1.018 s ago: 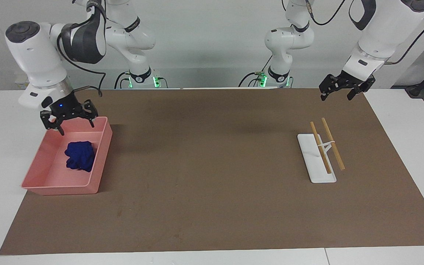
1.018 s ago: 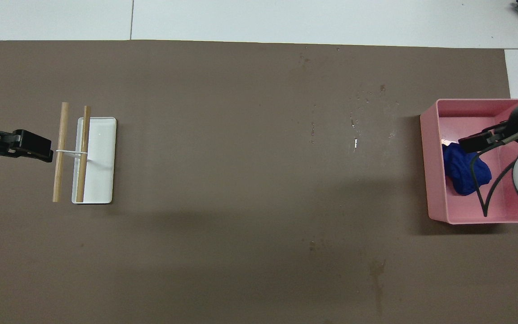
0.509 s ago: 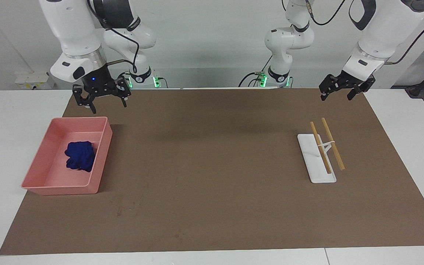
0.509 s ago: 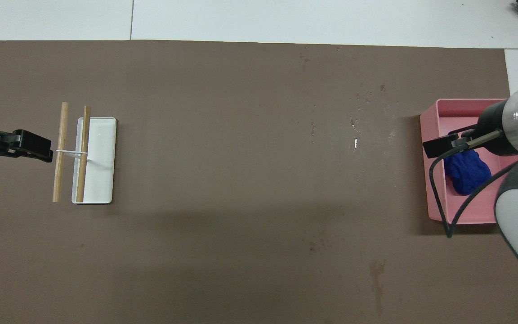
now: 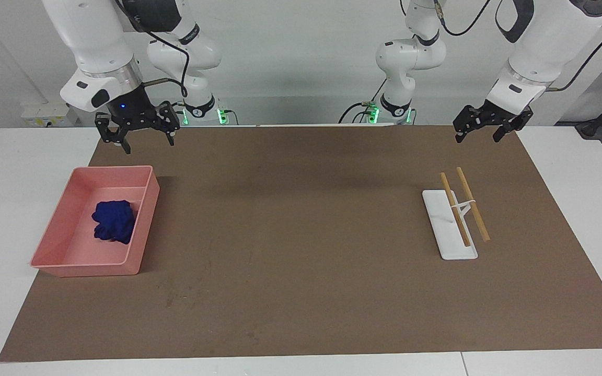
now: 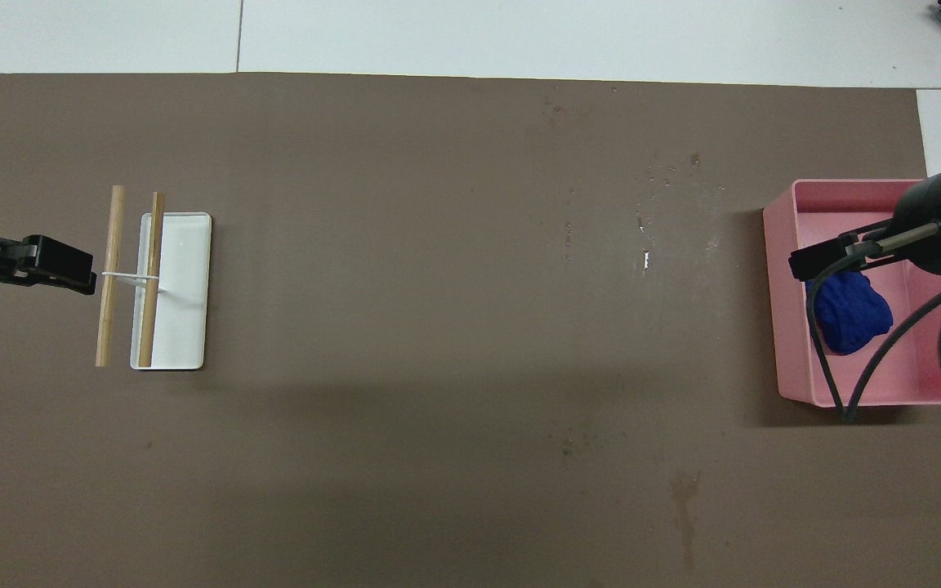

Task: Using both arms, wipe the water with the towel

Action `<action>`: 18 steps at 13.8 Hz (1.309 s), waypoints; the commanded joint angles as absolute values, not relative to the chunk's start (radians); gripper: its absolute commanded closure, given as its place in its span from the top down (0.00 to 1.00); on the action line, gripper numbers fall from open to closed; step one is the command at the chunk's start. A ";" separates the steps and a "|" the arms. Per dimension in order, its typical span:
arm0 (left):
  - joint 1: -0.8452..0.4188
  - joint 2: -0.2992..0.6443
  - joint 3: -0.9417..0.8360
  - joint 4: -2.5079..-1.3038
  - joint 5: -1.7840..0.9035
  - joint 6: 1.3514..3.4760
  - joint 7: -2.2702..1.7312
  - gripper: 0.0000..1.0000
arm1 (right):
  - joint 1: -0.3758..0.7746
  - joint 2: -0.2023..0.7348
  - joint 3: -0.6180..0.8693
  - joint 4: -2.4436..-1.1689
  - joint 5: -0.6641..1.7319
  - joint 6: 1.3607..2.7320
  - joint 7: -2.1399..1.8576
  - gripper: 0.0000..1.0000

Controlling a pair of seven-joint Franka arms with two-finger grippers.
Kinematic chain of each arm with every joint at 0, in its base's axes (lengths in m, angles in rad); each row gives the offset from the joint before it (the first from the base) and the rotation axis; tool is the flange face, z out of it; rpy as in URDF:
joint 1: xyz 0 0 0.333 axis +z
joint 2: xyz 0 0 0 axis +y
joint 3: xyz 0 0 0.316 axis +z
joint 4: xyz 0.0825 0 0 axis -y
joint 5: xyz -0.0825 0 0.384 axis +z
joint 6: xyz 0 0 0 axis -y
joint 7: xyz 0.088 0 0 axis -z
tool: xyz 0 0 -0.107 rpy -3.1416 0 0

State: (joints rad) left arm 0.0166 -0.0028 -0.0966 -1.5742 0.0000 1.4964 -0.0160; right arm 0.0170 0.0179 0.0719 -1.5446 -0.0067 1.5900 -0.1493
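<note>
The blue towel [image 5: 114,221] [image 6: 846,318] lies crumpled inside the pink tray [image 5: 87,269] [image 6: 777,327] at the right arm's end of the mat. My right gripper [image 5: 141,142] [image 6: 813,263] hangs open and empty, high over the tray's side toward the middle of the mat and well clear of the towel. My left gripper [image 5: 477,137] [image 6: 70,273] waits open and empty in the air over the mat at the left arm's end. Small pale specks of water [image 6: 646,260] glint on the mat beside the tray, toward the middle.
A white rectangular holder [image 5: 450,224] [image 6: 180,327] with two wooden sticks [image 5: 472,211] [image 6: 109,273] across it lies at the left arm's end. The brown mat [image 5: 301,235] covers most of the white table.
My right gripper rose from the tray's rim and drew back toward the robots, then shifted slightly toward the right arm's end. The towel stayed in the tray. The left arm has not moved.
</note>
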 commanded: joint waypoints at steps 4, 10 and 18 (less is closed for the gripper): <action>0.011 -0.034 -0.086 -1.611 -0.014 1.513 -0.009 1.00 | -0.015 0.035 0.092 -1.537 0.006 1.560 -0.140 1.00; 0.011 -0.034 -0.086 -1.611 -0.014 1.513 -0.009 1.00 | -0.012 0.029 0.092 -1.539 0.006 1.565 -0.132 1.00; 0.011 -0.034 -0.086 -1.611 -0.014 1.513 -0.009 1.00 | -0.011 0.031 0.092 -1.534 0.005 1.581 -0.041 1.00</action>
